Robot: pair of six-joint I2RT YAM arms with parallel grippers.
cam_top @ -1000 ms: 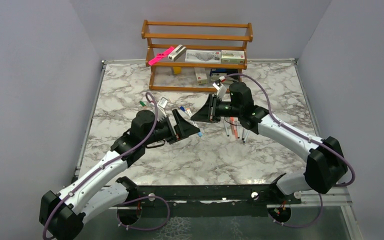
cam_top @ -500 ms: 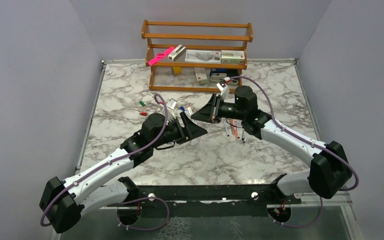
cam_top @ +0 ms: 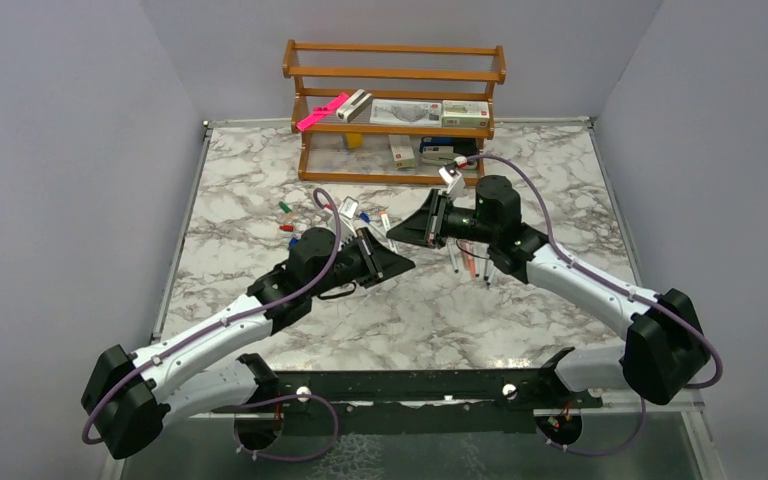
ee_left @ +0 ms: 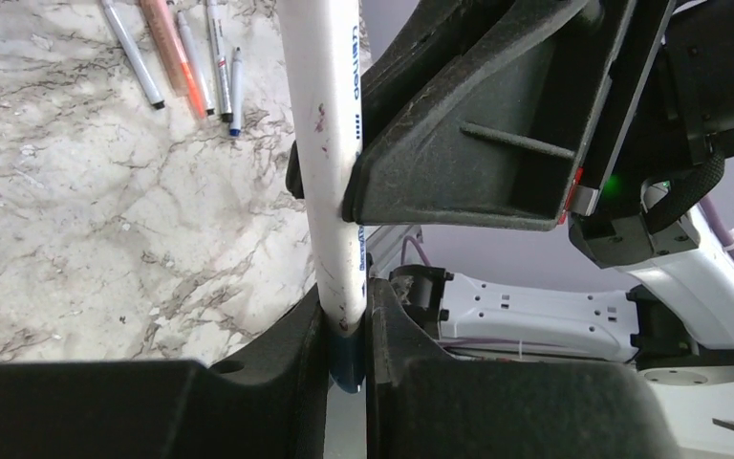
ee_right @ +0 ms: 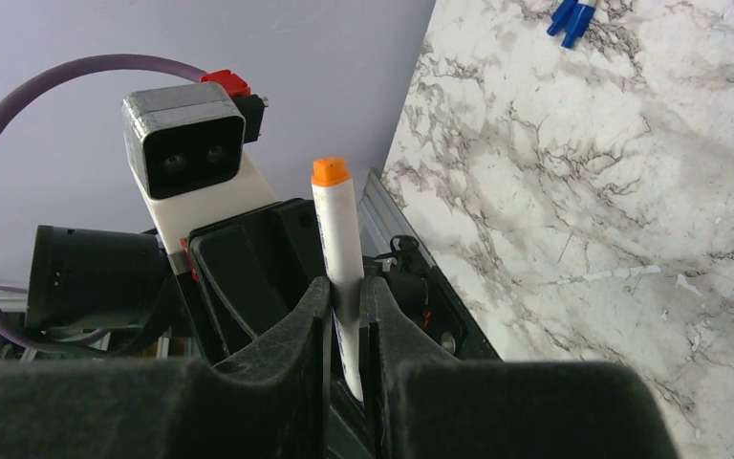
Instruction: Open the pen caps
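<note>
A white-barrelled pen [ee_left: 330, 143] hangs above the table between both grippers. My right gripper [ee_right: 346, 316] is shut on the middle of the barrel. The pen's orange end [ee_right: 331, 172] sticks out free above the right gripper's fingers. My left gripper [ee_left: 347, 344] is shut on the pen's other end, where a dark blue pen cap [ee_left: 348, 368] sits between its pads. In the top view the left gripper [cam_top: 405, 263] and right gripper [cam_top: 394, 236] meet tip to tip mid-table, and the pen is partly visible there.
Several uncapped pens [cam_top: 470, 260] lie under the right arm, also seen from the left wrist as loose pens [ee_left: 182, 53]. Green [cam_top: 285, 207], red [cam_top: 286, 227] and blue [cam_top: 365, 216] caps lie left of centre. A wooden shelf [cam_top: 395, 75] with boxes and a pink bar [cam_top: 322, 112] stands at the back.
The left gripper moved right, up to the right gripper, and closed from wide open onto the pen's blue cap end. The right arm shifted slightly right, still holding the pen.
</note>
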